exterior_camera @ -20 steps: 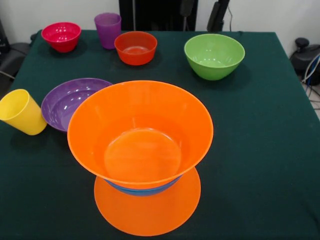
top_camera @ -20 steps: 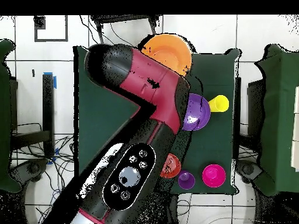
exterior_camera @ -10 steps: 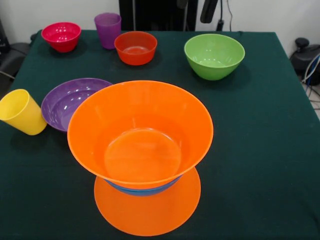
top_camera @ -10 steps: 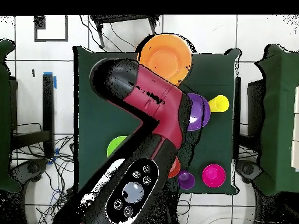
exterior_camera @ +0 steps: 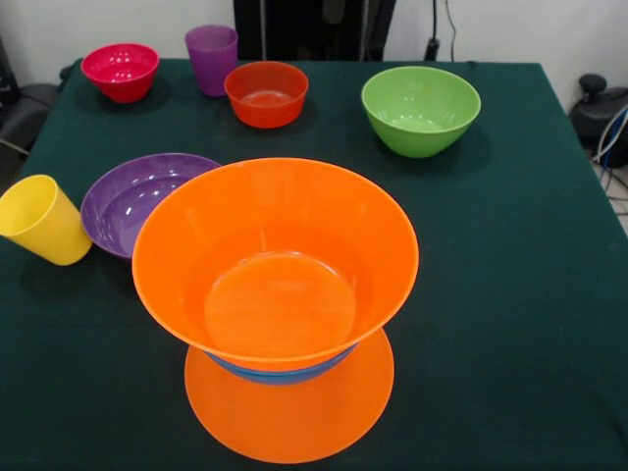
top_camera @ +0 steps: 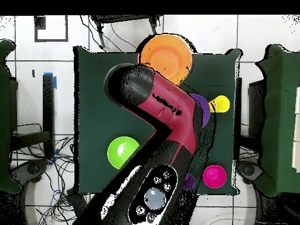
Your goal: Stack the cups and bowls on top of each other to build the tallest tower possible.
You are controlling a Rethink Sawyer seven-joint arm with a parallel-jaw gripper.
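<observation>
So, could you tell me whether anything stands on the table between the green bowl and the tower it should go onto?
Nothing visible does. In the front view only bare table lies between the green bowl and the tower; the purple bowl and yellow cup sit on the tower's other side.

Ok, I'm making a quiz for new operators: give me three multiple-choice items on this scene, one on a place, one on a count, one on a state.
1. In the front view, what stands right beside the purple bowl?
A. yellow cup
B. green bowl
C. pink-red bowl

2. How many cups are on the table?
A. one
B. two
C. four

3. How does the green bowl stand?
A. upside down
B. upright and empty
C. nested in the tower

Answers:
1 A: the yellow cup sits by its rim.
2 B: yellow cup and purple cup only.
3 B: its open hollow faces up, apart from the tower.
</observation>
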